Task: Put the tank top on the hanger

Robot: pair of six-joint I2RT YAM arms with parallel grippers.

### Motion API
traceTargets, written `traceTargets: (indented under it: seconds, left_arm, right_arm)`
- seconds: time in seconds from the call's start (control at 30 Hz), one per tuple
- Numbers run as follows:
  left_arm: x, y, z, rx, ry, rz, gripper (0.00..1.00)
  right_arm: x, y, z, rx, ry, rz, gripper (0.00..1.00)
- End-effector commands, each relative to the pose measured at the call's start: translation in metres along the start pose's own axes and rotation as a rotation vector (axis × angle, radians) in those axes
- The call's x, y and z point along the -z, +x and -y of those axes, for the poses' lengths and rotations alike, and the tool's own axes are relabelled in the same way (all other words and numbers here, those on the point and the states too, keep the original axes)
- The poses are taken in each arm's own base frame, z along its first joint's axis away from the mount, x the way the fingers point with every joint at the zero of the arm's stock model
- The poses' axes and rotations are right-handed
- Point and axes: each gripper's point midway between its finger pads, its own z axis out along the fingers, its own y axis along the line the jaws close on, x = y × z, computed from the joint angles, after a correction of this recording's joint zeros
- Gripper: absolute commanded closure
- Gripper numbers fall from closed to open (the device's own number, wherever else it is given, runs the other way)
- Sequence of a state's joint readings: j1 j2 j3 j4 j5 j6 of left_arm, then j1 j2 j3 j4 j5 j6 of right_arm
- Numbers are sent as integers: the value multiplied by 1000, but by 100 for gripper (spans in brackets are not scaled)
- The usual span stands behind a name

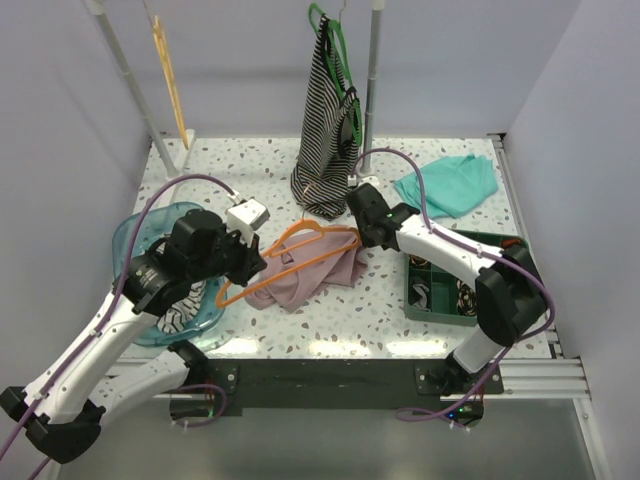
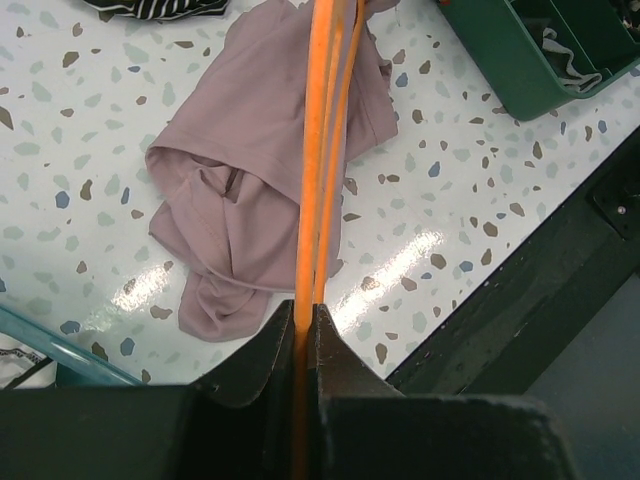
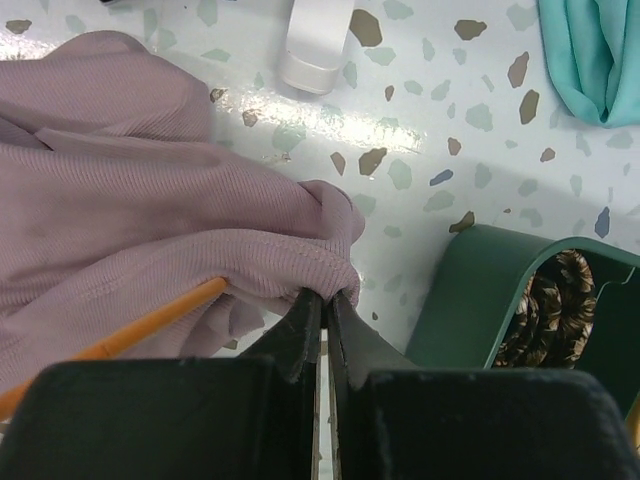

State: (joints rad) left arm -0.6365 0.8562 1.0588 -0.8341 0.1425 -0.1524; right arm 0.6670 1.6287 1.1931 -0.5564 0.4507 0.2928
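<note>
Lengthwise, hanger [image 2: 318, 150] runs left-right, clamped by left end effector [image 2: 305, 315]; right end effector [image 3: 325, 298] pinches tank top [image 3: 120, 200].

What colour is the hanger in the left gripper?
The hanger is orange; the left wrist view shows it best.

hanger [image 2: 318, 150] over tank top [image 2: 240, 170]; tray [image 1: 455, 318] to right, bowl [image 1: 135, 232] to left

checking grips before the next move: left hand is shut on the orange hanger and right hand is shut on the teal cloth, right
Not the teal cloth: the right wrist view shows the right hand shut on the pink tank top. The left hand does grip the orange hanger.
</note>
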Motion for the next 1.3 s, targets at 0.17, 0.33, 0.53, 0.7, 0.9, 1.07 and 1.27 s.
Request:
traceTargets:
  seconds: [0.17,0.33,0.53,0.7,0.9,1.07,1.27]
  left_arm:
    - [9,-23,4,-36,12,73,100]
    - [10,-21,-1,-39,-12,68,100]
    - [4,-17,8,-36,43,59,100]
    - [5,-14,16,-37,91,62,100]
    - [3,-8,20,-36,118,53,100]
    - [-2,-1,14,-30,91,34,100]
    - [-5,0,19,-29,117,38,100]
  right_arm:
    - [6,-13,9,14,56,34,100]
    - [5,-15,6,21,46,35,100]
    - [16,-23,-9,-2,-55,52,100]
    - [23,-29,-13,-2,-84,54,100]
    - [31,-37,-18,-13,-126,65,100]
    - [44,-44,-18,-32,-158,91,100]
    - [57,-52,-16,-48,-176,118,100]
